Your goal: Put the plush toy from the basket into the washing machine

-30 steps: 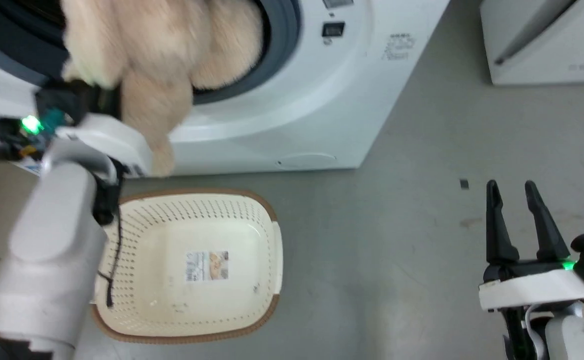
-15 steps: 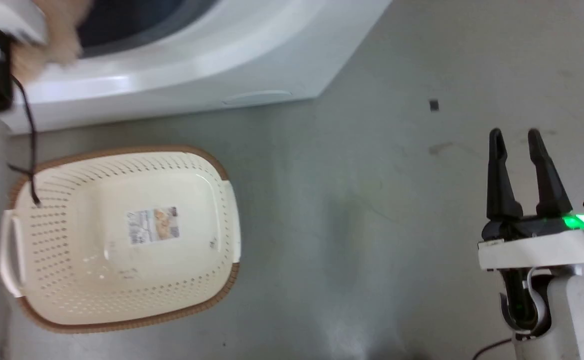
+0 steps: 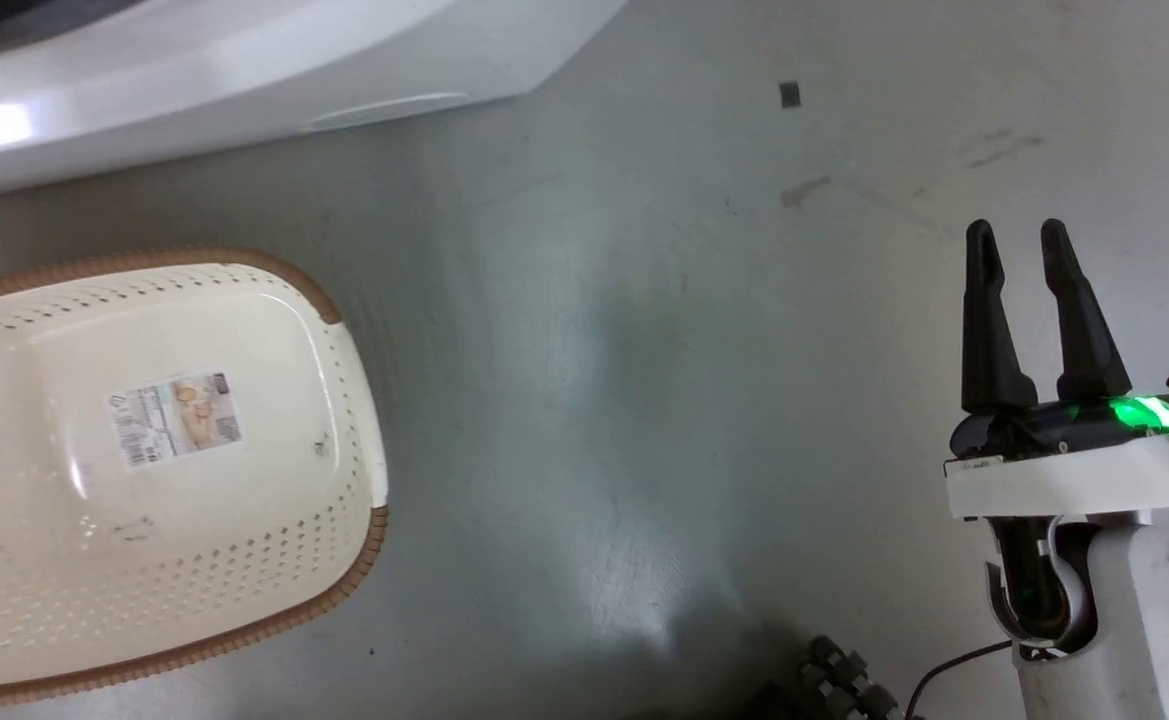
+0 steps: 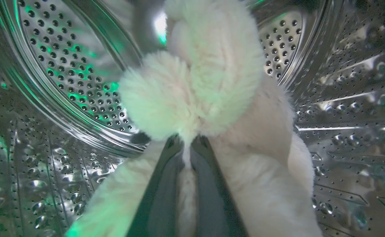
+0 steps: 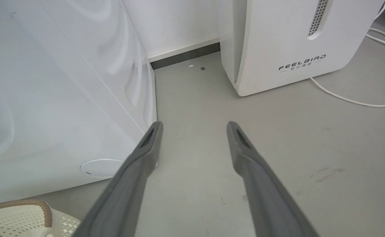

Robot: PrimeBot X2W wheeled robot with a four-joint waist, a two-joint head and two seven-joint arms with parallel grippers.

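One toy [image 4: 208,75] in the washer [image 4: 67,69] drum
The left claw [image 4: 187,142] is clamped on its fur; the right claw [image 3: 1019,245] stands apart above the floor [image 3: 644,400]; one basket [image 3: 244,470] lies near the washer.

"feelbird" on white appliance [image 5: 288,42]

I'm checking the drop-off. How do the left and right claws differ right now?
The left claw is shut on the toy; the right claw is open and holds nothing. The left claw is inside the washer; the right claw hangs over the floor outside it. Both have two long dark fingers.
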